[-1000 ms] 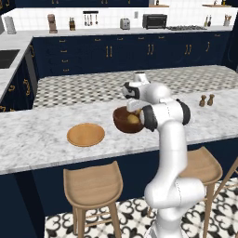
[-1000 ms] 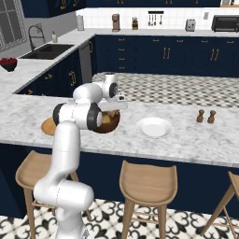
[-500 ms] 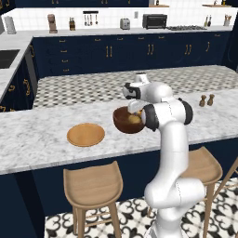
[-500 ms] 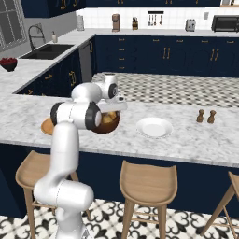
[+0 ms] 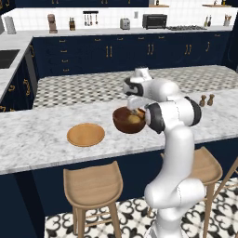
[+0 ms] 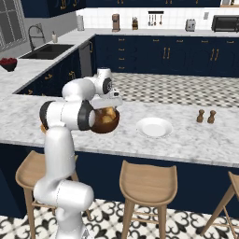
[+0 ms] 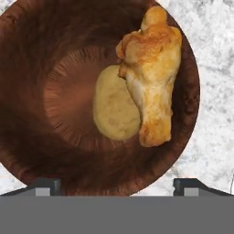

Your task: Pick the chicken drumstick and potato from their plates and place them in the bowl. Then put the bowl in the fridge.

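You are looking at a white marble counter [image 5: 37, 135] running across a kitchen of navy cabinets [image 5: 93, 56], with a patterned tile floor [image 5: 83, 88] behind it and wooden stools [image 5: 93, 186] tucked in front. Going left to right along the counter in the left base view, you are seeing one tan wooden plate [image 5: 85, 135] lying bare, then one dark wooden bowl [image 5: 122, 124] just beside it, and well to the right two small shakers [image 5: 206, 100] standing side by side. In the right base view one white plate [image 6: 154, 127] is lying bare near the bowl's right — two plates in all, one bowl. The bowl is holding two things: in the hand view the potato [image 7: 114, 109] is resting on the bottom, and the chicken drumstick [image 7: 153, 75] is leaning against the wall at the right, touching the potato. The gripper [image 7: 117, 185] is hovering directly over the bowl with its fingers spread wide apart, gripping nothing.
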